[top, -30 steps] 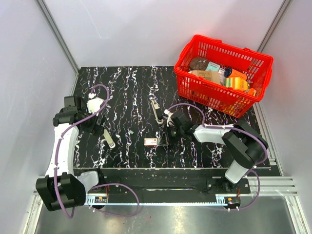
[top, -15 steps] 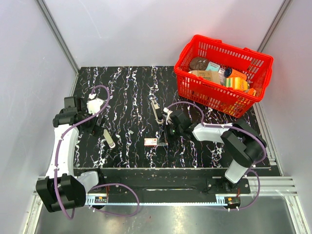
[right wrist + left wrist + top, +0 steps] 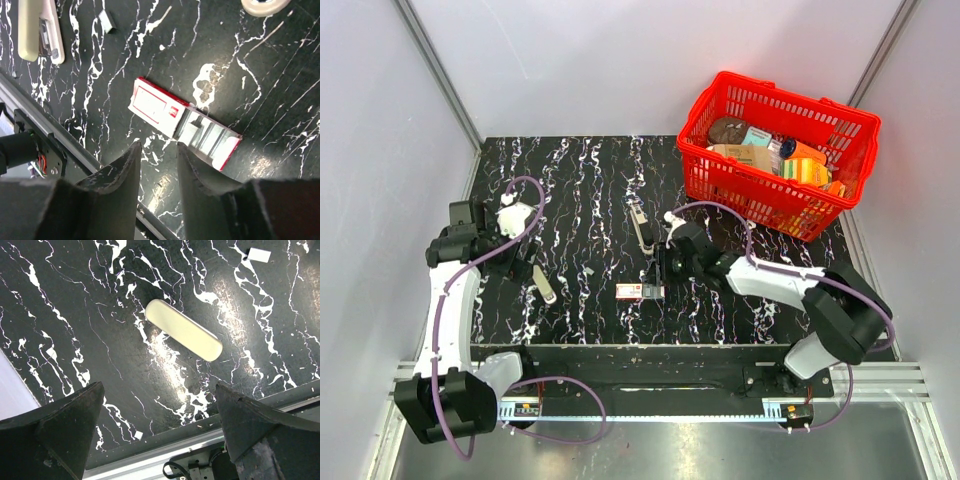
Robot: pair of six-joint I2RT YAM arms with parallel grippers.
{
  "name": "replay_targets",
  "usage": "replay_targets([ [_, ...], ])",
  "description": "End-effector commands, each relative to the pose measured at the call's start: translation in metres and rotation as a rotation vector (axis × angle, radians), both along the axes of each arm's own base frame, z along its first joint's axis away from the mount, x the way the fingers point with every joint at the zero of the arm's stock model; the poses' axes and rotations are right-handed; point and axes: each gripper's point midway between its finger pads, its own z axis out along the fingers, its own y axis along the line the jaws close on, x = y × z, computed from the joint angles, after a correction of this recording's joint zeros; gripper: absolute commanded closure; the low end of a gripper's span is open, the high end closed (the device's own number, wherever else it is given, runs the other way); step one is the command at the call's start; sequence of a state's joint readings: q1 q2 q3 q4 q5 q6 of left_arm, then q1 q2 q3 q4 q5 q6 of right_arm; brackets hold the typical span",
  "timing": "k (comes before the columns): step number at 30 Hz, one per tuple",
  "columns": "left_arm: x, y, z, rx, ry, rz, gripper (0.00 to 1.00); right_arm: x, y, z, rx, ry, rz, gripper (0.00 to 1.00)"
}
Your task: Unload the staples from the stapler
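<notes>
The stapler [image 3: 640, 226], slim, black and silver, lies on the black marbled table just beyond my right gripper [image 3: 658, 280]. In the right wrist view that gripper [image 3: 158, 146] has its jaws a narrow gap apart with nothing between them. It hovers just on the near side of the red-and-white small box [image 3: 160, 109], whose inner tray [image 3: 210, 136] is slid partly out. My left gripper [image 3: 523, 265] is wide open and empty [image 3: 160, 386] above the table near its front edge. I cannot make out a loose strip of staples.
A cream oblong piece [image 3: 184, 336] lies beyond the left gripper and also shows in the right wrist view [image 3: 37, 27] and in the top view [image 3: 545, 290]. A small grey bit [image 3: 106, 21] lies near it. A red basket [image 3: 775, 150] of goods stands back right.
The right arm has swung its elbow outward to the right and the gripper has shifted slightly by the box. The left arm has barely moved.
</notes>
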State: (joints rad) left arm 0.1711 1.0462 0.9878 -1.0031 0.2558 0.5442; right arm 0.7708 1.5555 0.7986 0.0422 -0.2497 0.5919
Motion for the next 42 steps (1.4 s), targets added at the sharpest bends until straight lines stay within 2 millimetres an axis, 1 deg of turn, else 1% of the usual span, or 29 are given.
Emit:
replay_targets([
  [1,0.005,-0.009,0.016,-0.043,-0.065,-0.008,0.01,0.007,0.006,0.028,-0.056,-0.092,-0.08,0.58],
  [4,0.004,-0.007,0.017,-0.029,-0.078,-0.009,0.01,0.007,0.026,0.038,-0.077,-0.145,-0.042,0.57],
  [6,0.002,-0.008,0.018,-0.025,-0.092,-0.017,0.01,0.013,0.044,0.042,-0.12,-0.199,0.004,0.56],
  [7,0.002,-0.009,0.018,-0.027,-0.097,-0.019,0.01,0.015,0.053,0.038,-0.151,-0.216,0.03,0.55],
  [10,0.004,-0.009,0.017,-0.036,-0.087,-0.01,0.01,0.03,0.079,0.028,-0.24,-0.288,0.105,0.53],
  [13,0.003,-0.01,0.018,-0.045,-0.088,-0.005,0.01,0.043,0.104,0.019,-0.288,-0.342,0.155,0.5],
  [15,0.004,-0.009,0.018,-0.043,-0.093,-0.001,0.01,0.049,0.116,0.013,-0.298,-0.361,0.176,0.47],
  [16,0.004,-0.008,0.017,-0.04,-0.09,0.003,0.01,0.051,0.121,0.006,-0.31,-0.364,0.185,0.46],
  [21,0.005,-0.007,0.014,-0.04,-0.081,0.008,0.01,0.056,0.142,-0.006,-0.32,-0.398,0.218,0.44],
  [23,0.006,-0.007,0.014,-0.047,-0.076,0.011,0.01,0.056,0.148,-0.013,-0.334,-0.407,0.23,0.44],
  [27,0.007,-0.008,0.014,-0.056,-0.071,0.017,0.01,0.062,0.154,-0.021,-0.364,-0.435,0.233,0.44],
  [36,0.006,-0.006,0.014,-0.047,-0.076,0.018,0.01,0.073,0.157,-0.037,-0.446,-0.48,0.261,0.46],
  [39,0.006,-0.005,0.014,-0.042,-0.079,0.017,0.01,0.072,0.159,-0.04,-0.449,-0.477,0.272,0.5],
  [42,0.005,-0.004,0.012,-0.037,-0.073,0.02,0.01,0.069,0.16,-0.04,-0.439,-0.471,0.277,0.6],
])
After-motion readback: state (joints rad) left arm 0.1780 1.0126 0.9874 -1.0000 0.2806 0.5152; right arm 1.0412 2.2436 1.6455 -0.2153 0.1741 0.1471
